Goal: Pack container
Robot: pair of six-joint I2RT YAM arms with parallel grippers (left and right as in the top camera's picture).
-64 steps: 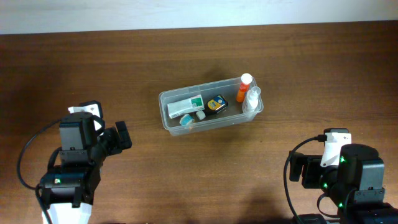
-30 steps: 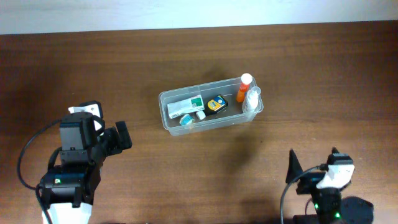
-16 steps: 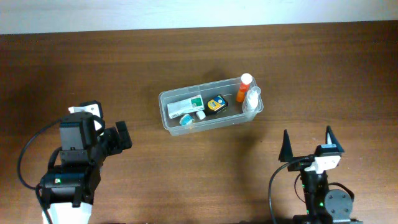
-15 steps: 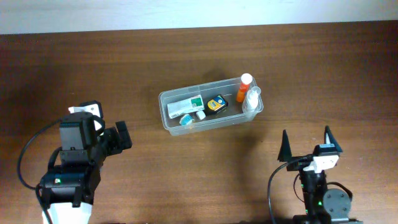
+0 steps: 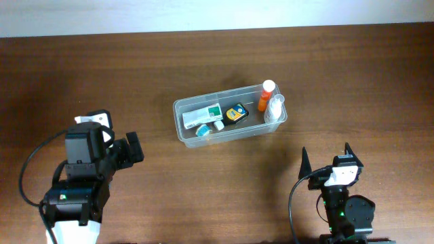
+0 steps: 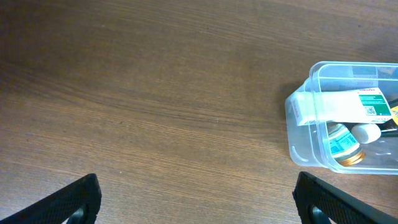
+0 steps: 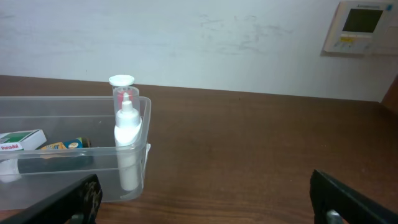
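The clear plastic container [image 5: 190,137] sits mid-table. It holds a white and green box [image 5: 201,115], a small teal-labelled bottle [image 5: 203,131], a black and yellow item [image 5: 237,112], an orange bottle [image 5: 265,95] and a clear spray bottle [image 5: 274,107]. My left gripper [image 5: 132,148] is open and empty, left of the container. In the left wrist view [image 6: 196,199] the container's end [image 6: 305,137] lies at the right. My right gripper [image 5: 326,157] is open and empty, below and right of the container. In the right wrist view [image 7: 205,196] the container [image 7: 144,127] and spray bottle [image 7: 125,134] stand at the left.
The brown wooden table [image 5: 339,74] ends at a white wall [image 7: 217,37] at the back. A thermostat-like panel [image 7: 359,26] hangs on the wall at the right.
My right arm has swung round: its gripper now points up the table toward the back wall with fingers spread wide. The left arm and the container's contents have not moved.
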